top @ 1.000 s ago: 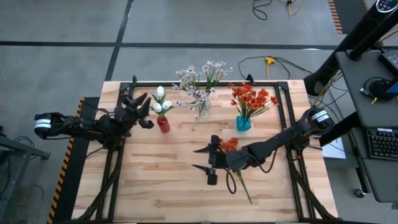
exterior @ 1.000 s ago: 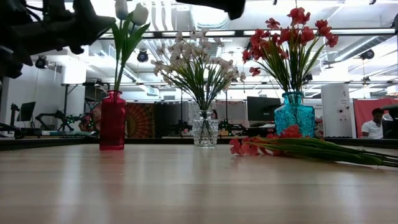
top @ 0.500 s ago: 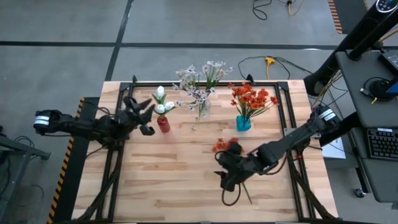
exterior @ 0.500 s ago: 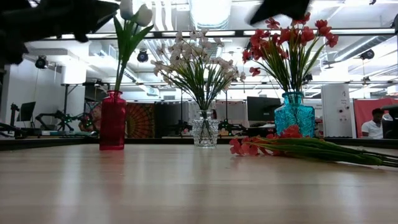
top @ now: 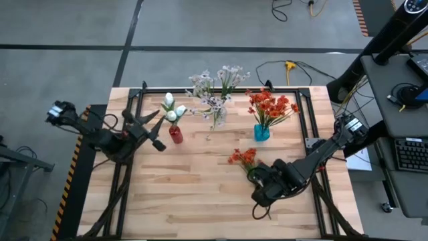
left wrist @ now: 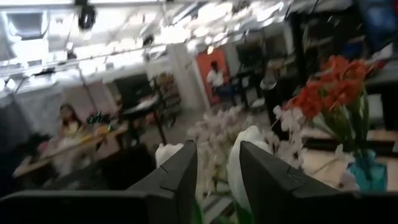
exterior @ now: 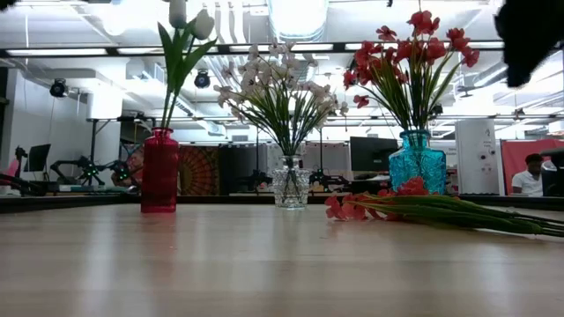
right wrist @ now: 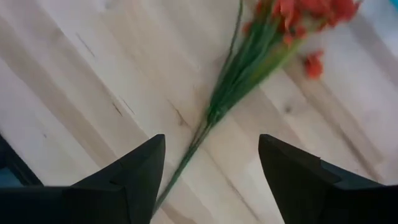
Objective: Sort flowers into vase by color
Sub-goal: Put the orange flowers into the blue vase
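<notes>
While both grippers' jaws stand apart, an orange stem [top: 244,161] lies on the wooden table [top: 187,194].

both arms are dark, almost black, built from slim jointed links with thin black cables along them. each has a pale grey band near its outer end. the right gripper [right wrist: 211,180] has two flat, dark, wedge-shaped fingers [right wrist: 134,177].
</notes>
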### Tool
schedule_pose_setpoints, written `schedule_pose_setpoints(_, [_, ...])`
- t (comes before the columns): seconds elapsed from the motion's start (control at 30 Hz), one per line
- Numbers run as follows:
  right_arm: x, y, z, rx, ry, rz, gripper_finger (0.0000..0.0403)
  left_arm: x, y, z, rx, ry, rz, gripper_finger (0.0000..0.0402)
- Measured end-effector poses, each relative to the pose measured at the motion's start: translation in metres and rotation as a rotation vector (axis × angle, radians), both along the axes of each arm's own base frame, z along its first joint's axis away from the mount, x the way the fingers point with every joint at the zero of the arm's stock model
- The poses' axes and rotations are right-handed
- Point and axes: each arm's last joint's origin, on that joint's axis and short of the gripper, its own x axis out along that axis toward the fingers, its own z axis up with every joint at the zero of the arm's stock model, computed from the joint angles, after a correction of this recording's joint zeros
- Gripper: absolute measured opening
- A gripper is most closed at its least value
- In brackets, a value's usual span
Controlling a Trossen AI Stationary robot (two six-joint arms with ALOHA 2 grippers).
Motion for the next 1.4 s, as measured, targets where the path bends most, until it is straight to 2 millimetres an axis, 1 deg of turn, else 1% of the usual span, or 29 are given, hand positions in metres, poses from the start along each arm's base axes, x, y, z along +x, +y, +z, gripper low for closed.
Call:
schedule_pose_setpoints(0.07, [-0.003,0.0,-0.007,0.02,0.026,-0.033,0.0259,-0.005,-0.009,0.01,-0.037,0.029,0.02,0.0105])
schedule_pose_setpoints(0.2, [-0.007,-0.003,-0.019,0.02,0.067,-0.088,0.029,-0.011,-0.024,0.025,-0.086,0.091,0.033,0.0105])
schedule_pose_setpoints(0.4, [-0.008,-0.01,-0.036,0.011,0.078,-0.141,0.0331,-0.014,-0.045,0.041,-0.079,0.124,-0.051,0.0105])
schedule_pose_setpoints(0.5, [-0.004,-0.013,-0.049,-0.001,0.046,-0.158,0.0342,-0.012,-0.052,0.046,-0.076,0.127,-0.073,0.0105])
schedule_pose_setpoints(0.63, [0.003,-0.02,-0.068,-0.001,-0.004,-0.185,0.0345,-0.007,-0.061,0.047,-0.079,0.123,-0.084,0.0105])
schedule_pose_setpoints(0.77, [0.008,-0.027,-0.087,0.012,-0.032,-0.189,0.0345,-0.003,-0.072,0.04,-0.076,0.125,-0.111,0.0105])
schedule_pose_setpoints(0.9, [0.011,-0.031,-0.104,0.01,-0.033,-0.195,0.0343,-0.006,-0.084,0.027,-0.076,0.117,-0.177,0.0105])
schedule_pose_setpoints(0.97, [0.013,-0.032,-0.11,0.003,-0.023,-0.198,0.034,-0.009,-0.092,0.017,-0.069,0.085,-0.282,0.0105])
schedule_pose_setpoints(1.07, [0.015,-0.031,-0.117,-0.008,-0.008,-0.195,0.0331,-0.016,-0.1,0.0,-0.058,0.016,-0.535,0.0105])
schedule_pose_setpoints(1.13, [0.017,-0.03,-0.12,-0.013,0.0,-0.193,0.0324,-0.02,-0.103,-0.009,-0.069,-0.016,-0.671,0.0105])
schedule_pose_setpoints(1.27, [0.021,-0.028,-0.123,-0.024,0.009,-0.187,0.03,-0.022,-0.104,-0.025,-0.082,-0.024,-0.801,0.0105])
schedule_pose_setpoints(1.33, [0.021,-0.028,-0.124,-0.032,0.012,-0.186,0.0284,-0.023,-0.105,-0.03,-0.089,-0.029,-0.857,0.0105])
schedule_pose_setpoints(1.4, [0.022,-0.028,-0.125,-0.039,0.01,-0.189,0.0264,-0.023,-0.105,-0.033,-0.104,-0.032,-0.875,0.0105])
